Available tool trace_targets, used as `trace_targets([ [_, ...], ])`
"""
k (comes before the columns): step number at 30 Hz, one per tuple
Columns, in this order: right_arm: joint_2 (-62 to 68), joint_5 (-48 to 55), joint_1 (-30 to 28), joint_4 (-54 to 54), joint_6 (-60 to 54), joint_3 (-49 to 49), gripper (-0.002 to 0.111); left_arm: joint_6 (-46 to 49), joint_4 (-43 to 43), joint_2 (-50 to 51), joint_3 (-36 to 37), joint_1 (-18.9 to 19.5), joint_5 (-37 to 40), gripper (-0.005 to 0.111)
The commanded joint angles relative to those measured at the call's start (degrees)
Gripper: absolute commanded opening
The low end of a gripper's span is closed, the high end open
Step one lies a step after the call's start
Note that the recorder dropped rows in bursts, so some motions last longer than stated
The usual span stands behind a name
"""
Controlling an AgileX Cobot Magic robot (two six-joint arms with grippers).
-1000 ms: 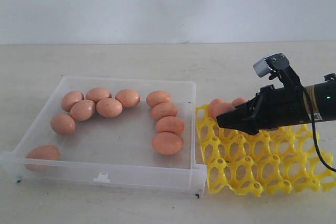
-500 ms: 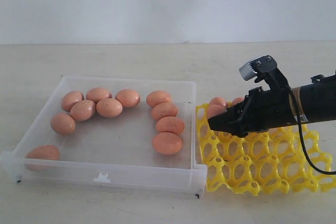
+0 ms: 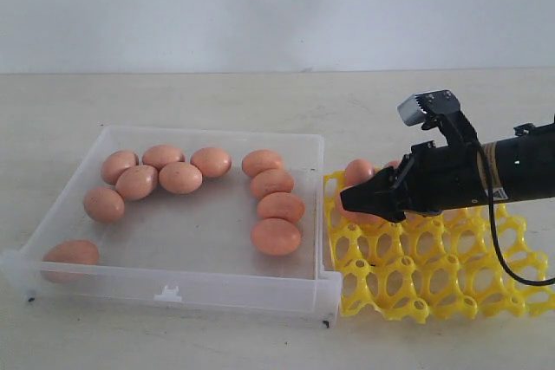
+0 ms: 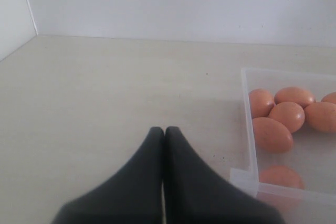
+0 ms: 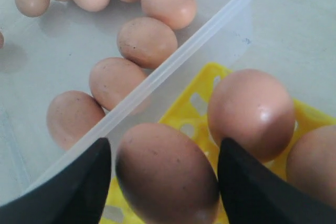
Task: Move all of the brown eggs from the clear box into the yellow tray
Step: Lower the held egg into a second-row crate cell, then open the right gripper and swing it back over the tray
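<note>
Just beside two seated eggs [image 5: 251, 114] in the yellow tray [image 5: 194, 103], a brown egg [image 5: 165, 174] is being straddled by the right gripper [image 5: 164, 148]. It is not being pinched. In the exterior view it is being largely hidden.

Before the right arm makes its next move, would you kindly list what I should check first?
1. The egg between the fingers of the right gripper is over the yellow tray: ok.
2. That egg is settled in the tray: cannot tell.
3. The right gripper has let go of it: ok.
4. The clear box is emptied of brown eggs: not ok, several lie inside.
5. The left gripper is shut and outside the box: ok.
</note>
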Motion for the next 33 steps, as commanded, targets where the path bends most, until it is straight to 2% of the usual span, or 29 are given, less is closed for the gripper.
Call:
trace_targets([
  [1, -0.26, -0.32, 0.05, 0.42, -0.15, 0.06, 0.058, 0.02, 0.24, -0.03, 0.17, 0.0, -0.19, -0.004],
  [12, -7.74, -0.06, 0.05, 0.81, -0.15, -0.04, 0.058, 0.02, 0.24, -0.03, 0.17, 0.0, -0.19, -0.004],
  [17, -12.21, 3.33, 0.05, 0.81, 0.02, -0.04, 0.057, 0.02, 0.24, -0.03, 0.17, 0.0, -0.19, -0.004],
  [20, -15.08, 4.41, 0.19, 0.81, 0.02, -0.04, 0.042, 0.02, 0.24, -0.03, 0.17, 0.0, -0.19, -0.004],
  [23, -18.46, 4.41, 1.74, 0.81, -0.14, -0.04, 0.01, 0.02, 0.24, -0.03, 0.17, 0.0, -0.19, -0.004],
  [24, -19.66, 4.41, 2.85, 0.91, -0.5, -0.04, 0.0, 0.02, 0.24, -0.03, 0.17, 0.0, -0.19, -0.004],
  [27, -22.16, 6.23, 8.16, 1.18, -1.22, -1.03, 0.0, 0.02, 0.24, -0.03, 0.17, 0.0, -0.19, -0.004],
  [29, -22.27, 11.05, 13.35, 3.18, -2.36, -2.63, 0.0, 0.02, 0.24, -0.03, 0.17, 0.0, -0.19, -0.004],
  [33, -20.24, 28.34, 24.8, 7.65, -9.54, -8.02, 0.0, 0.02, 0.24, -0.03, 0.17, 0.0, -0.19, -0.004],
])
